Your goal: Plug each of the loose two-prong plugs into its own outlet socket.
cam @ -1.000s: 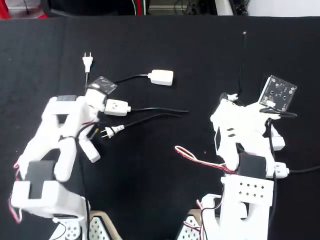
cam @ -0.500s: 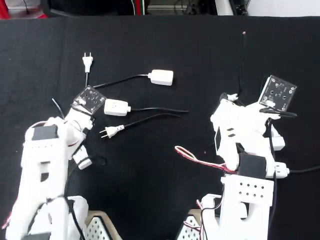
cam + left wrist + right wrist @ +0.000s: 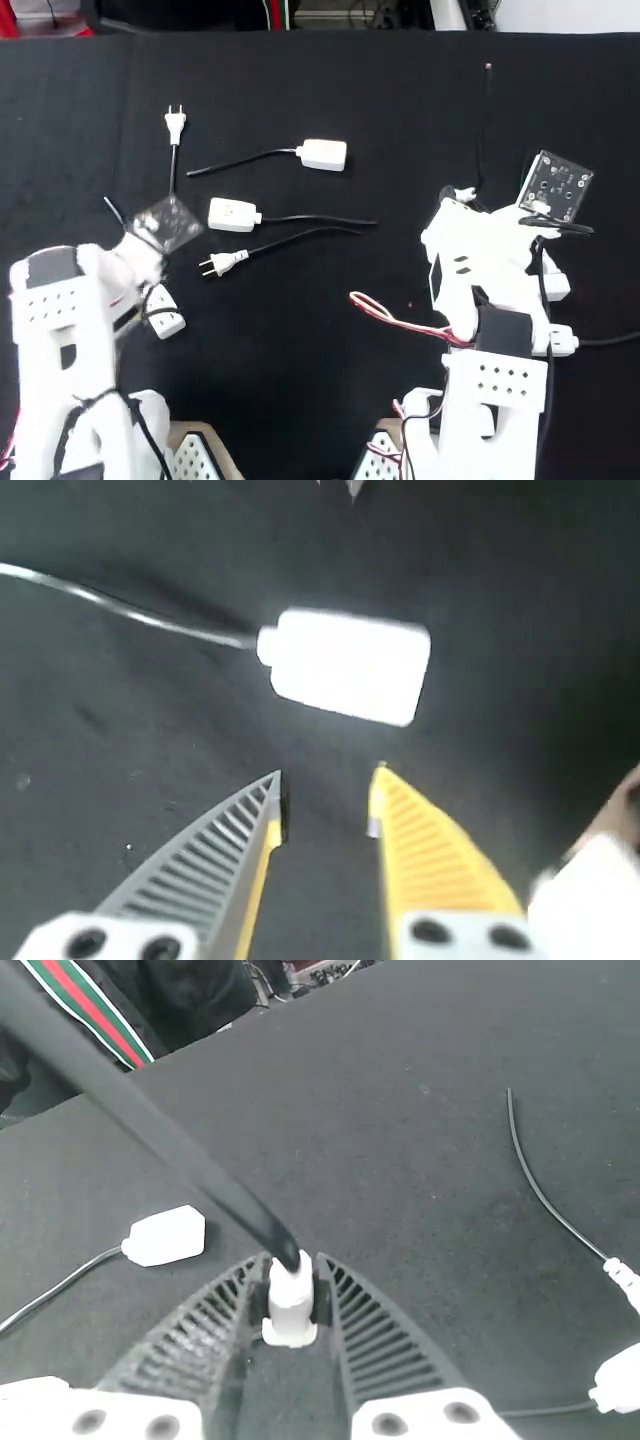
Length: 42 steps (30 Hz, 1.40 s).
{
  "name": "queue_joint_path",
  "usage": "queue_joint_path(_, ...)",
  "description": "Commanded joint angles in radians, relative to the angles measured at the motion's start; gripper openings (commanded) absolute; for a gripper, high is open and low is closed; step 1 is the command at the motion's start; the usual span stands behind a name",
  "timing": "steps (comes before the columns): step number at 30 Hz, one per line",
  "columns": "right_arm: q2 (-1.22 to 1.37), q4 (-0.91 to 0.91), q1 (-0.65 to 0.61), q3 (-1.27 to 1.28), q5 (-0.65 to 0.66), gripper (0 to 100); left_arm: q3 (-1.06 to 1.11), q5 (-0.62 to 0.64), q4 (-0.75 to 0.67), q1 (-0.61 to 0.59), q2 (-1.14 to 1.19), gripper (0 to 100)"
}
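Left gripper (image 3: 328, 780) fingers stand parted, holding nothing, near a white outlet socket (image 3: 350, 665) on the black worktop (image 3: 400, 120). Right gripper (image 3: 292, 1290) fingers clamp a white plug (image 3: 290, 1310).

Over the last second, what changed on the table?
The left arm pulled back toward its base, away from the middle outlet socket; the left hand is open and empty. The right hand kept its white plug; the far socket, far loose plug and near loose plug stayed put.
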Motion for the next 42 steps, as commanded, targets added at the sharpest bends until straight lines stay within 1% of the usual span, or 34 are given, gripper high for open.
queue_joint_path(1, -0.021, 0.003, -0.012, -0.001, 0.006, 1.2, 0.015, -0.322, -0.054, -0.111, 0.057, 18)
queue_joint_path(3, -0.021, 0.003, -0.012, -0.001, 0.006, 1.2, 0.038, -0.387, -0.071, -0.116, 0.095, 16)
queue_joint_path(4, -0.021, 0.003, -0.012, -0.001, 0.006, 1.2, 0.048, -0.387, -0.078, -0.104, 0.115, 15)
queue_joint_path(8, -0.021, 0.003, -0.012, -0.001, 0.006, 1.2, 0.074, -0.301, -0.080, -0.007, 0.204, 14)
queue_joint_path(12, -0.021, 0.003, -0.012, -0.001, 0.006, 1.2, 0.107, -0.141, -0.095, 0.128, 0.256, 14)
queue_joint_path(16, -0.021, 0.003, -0.012, -0.001, 0.006, 1.2, 0.125, 0.120, -0.238, 0.213, 0.258, 14)
queue_joint_path(20, -0.021, 0.003, -0.012, -0.001, 0.006, 1.2, 0.124, 0.316, -0.338, 0.289, 0.258, 14)
queue_joint_path(25, -0.021, 0.003, -0.012, 0.001, 0.006, 1.2, 0.117, 0.488, -0.420, 0.386, 0.258, 14)
queue_joint_path(31, -0.021, 0.003, -0.012, 0.001, 0.006, 1.2, 0.110, 0.649, -0.430, 0.544, 0.256, 14)
queue_joint_path(33, -0.021, 0.003, -0.012, 0.001, 0.006, 1.2, 0.067, 0.655, -0.391, 0.559, 0.256, 14)
queue_joint_path(35, -0.021, 0.003, -0.012, 0.001, 0.006, 1.2, -0.021, 0.631, -0.298, 0.532, 0.256, 14)
queue_joint_path(39, -0.021, 0.003, -0.012, 0.001, 0.006, 1.2, -0.214, 0.367, -0.078, 0.443, 0.256, 14)
queue_joint_path(40, -0.021, 0.003, -0.012, 0.001, 0.006, 1.2, -0.252, 0.307, -0.044, 0.420, 0.256, 14)
queue_joint_path(42, -0.021, 0.003, -0.012, 0.001, 0.006, 1.2, -0.295, 0.184, -0.037, 0.380, 0.256, 15)
